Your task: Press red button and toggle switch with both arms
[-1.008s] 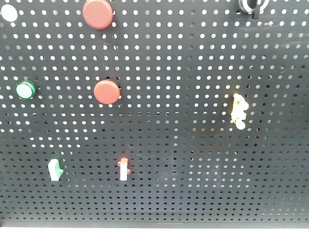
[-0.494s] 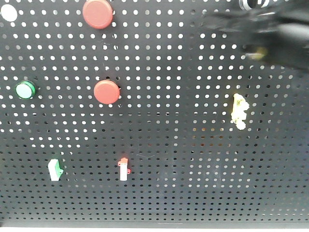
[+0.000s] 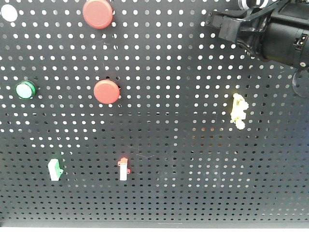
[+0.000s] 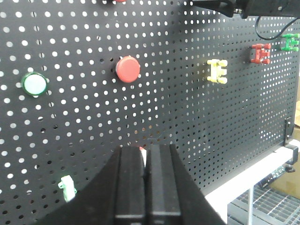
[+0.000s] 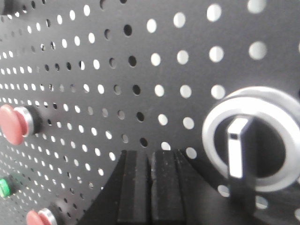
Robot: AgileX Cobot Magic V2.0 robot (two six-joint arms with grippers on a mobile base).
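Observation:
Two red buttons sit on the black pegboard: an upper one (image 3: pixel 97 13) and a middle one (image 3: pixel 106 92), which also shows in the left wrist view (image 4: pixel 128 69). A small white toggle switch with a red tip (image 3: pixel 123 169) is at lower centre. A rotary selector switch (image 5: pixel 248 140) with a silver ring sits just right of my right gripper (image 5: pixel 150 154), which is shut and close to the board. In the front view the right gripper (image 3: pixel 212 20) is at top right. My left gripper (image 4: pixel 145 152) is shut, with the red-tipped switch just behind its tips.
A green button (image 3: pixel 25 90) is at left, a green rocker switch (image 3: pixel 55 169) at lower left, and a yellow clip (image 3: pixel 238 111) at right. Red (image 4: pixel 260 54) and green (image 4: pixel 290 43) clips are further right. The board's right edge and frame (image 4: pixel 288 136) show.
My right arm has come into the front view from the top right and now covers most of the rotary switch there. Nothing on the board has moved.

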